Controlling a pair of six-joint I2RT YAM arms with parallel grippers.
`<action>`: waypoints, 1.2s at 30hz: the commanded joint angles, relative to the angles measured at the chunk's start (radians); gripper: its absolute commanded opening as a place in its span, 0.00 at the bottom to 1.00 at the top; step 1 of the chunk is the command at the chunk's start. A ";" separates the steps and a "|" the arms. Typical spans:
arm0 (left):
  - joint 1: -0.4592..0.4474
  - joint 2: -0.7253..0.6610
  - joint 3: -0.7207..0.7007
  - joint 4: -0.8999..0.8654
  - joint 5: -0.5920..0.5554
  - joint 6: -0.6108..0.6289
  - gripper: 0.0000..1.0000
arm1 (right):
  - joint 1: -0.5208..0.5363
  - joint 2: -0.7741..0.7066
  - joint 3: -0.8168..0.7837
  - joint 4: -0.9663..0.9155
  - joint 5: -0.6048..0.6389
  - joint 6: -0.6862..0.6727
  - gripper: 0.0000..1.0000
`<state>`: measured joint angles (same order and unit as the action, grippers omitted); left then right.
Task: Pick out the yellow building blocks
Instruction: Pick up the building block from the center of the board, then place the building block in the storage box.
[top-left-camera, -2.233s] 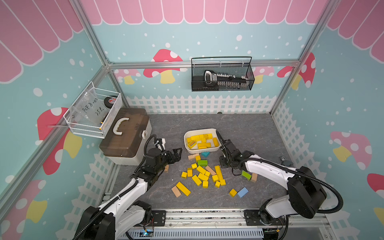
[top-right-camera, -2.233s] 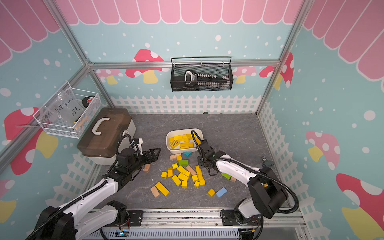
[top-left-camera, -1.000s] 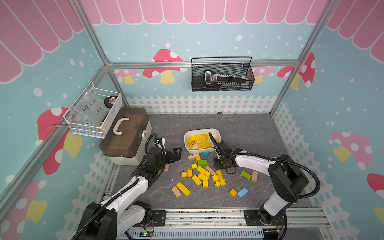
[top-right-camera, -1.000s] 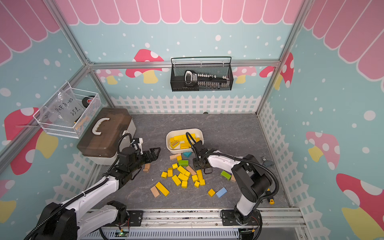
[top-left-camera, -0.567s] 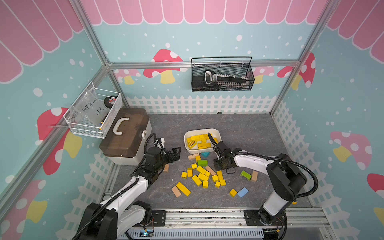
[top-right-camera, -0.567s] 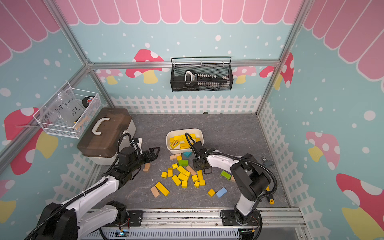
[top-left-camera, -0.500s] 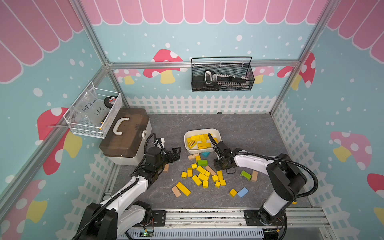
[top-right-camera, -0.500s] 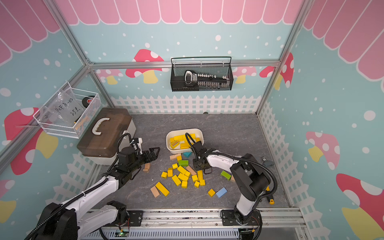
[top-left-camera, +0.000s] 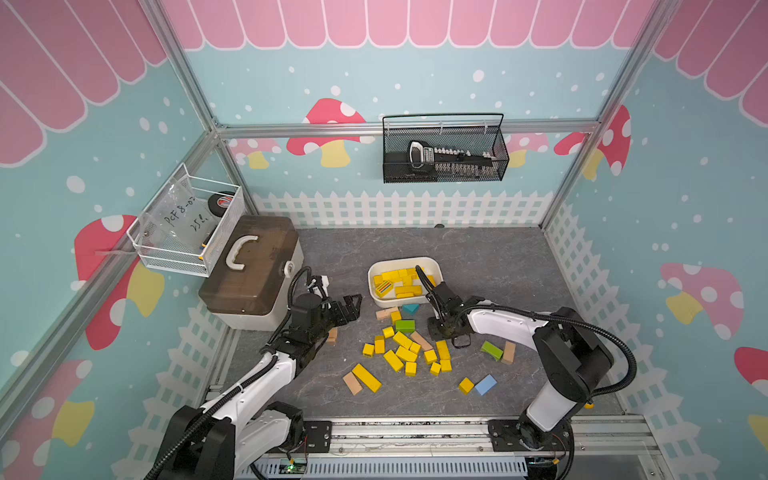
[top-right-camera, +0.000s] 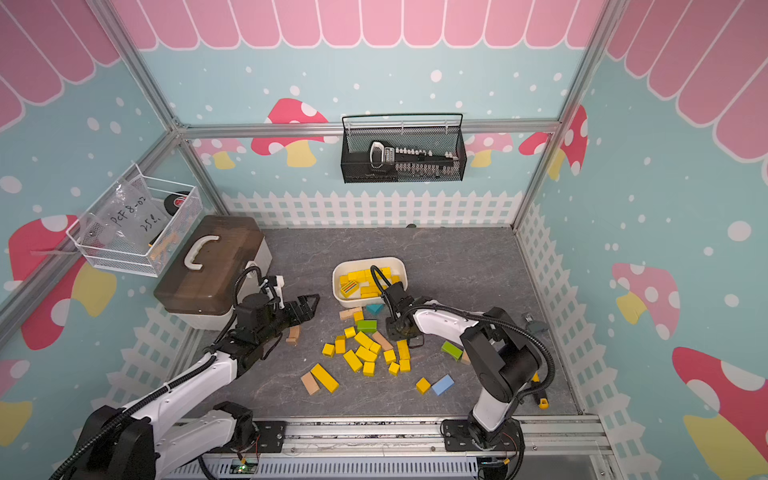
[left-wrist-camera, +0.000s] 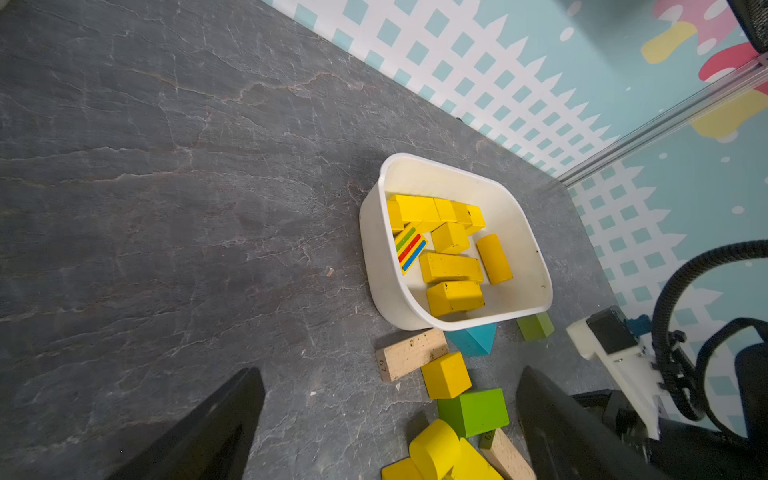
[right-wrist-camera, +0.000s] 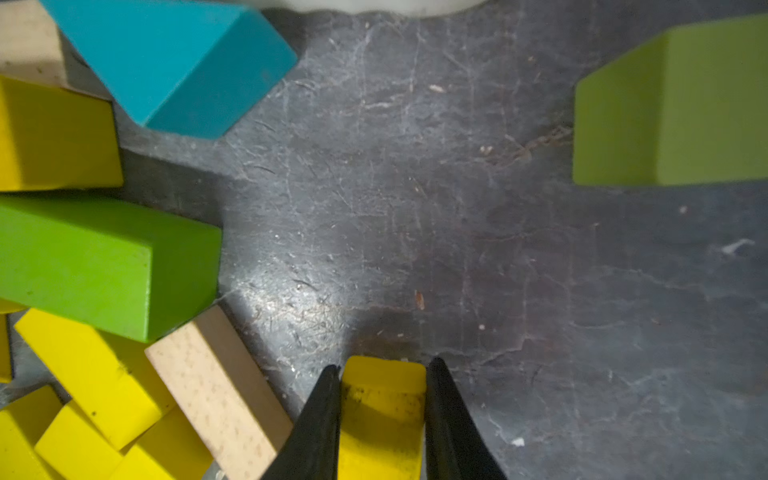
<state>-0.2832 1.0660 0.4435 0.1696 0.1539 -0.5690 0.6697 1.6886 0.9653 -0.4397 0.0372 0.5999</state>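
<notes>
Several yellow building blocks (top-left-camera: 402, 353) (top-right-camera: 365, 353) lie scattered on the grey floor in both top views. More of them fill the white tub (top-left-camera: 434, 264) (left-wrist-camera: 376, 257), one with coloured stripes (left-wrist-camera: 409, 248). My right gripper (top-left-camera: 441, 334) (right-wrist-camera: 383, 365) is down at the right edge of the pile. Its jaws are shut on the end of a yellow block (right-wrist-camera: 382, 399), which still lies on the floor. My left gripper (top-left-camera: 352, 306) (left-wrist-camera: 390, 374) hovers open to the left of the pile, holding nothing.
Green blocks (top-left-camera: 405, 325) (top-left-camera: 491, 350), a teal block (top-left-camera: 410, 308), a blue block (top-left-camera: 485, 384) and tan blocks (top-left-camera: 352, 382) (top-left-camera: 508, 352) lie among the yellow ones. A brown-lidded box (top-left-camera: 253, 270) stands at the left. Wire baskets hang on the walls.
The right gripper's jaws have closed onto the yellow block at the pile's right edge. The left arm has stayed still and open.
</notes>
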 joint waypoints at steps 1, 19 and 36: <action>0.006 0.006 0.017 0.008 0.009 -0.009 0.99 | 0.007 0.011 0.018 -0.016 0.016 0.005 0.26; 0.026 0.007 0.009 0.025 0.031 -0.020 0.99 | -0.006 0.102 0.416 -0.189 0.074 -0.113 0.25; 0.039 0.003 0.001 0.039 0.044 -0.028 1.00 | -0.091 0.463 0.926 -0.336 0.079 -0.173 0.25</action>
<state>-0.2508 1.0664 0.4435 0.1791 0.1841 -0.5797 0.5797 2.1304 1.8393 -0.7300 0.1158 0.4484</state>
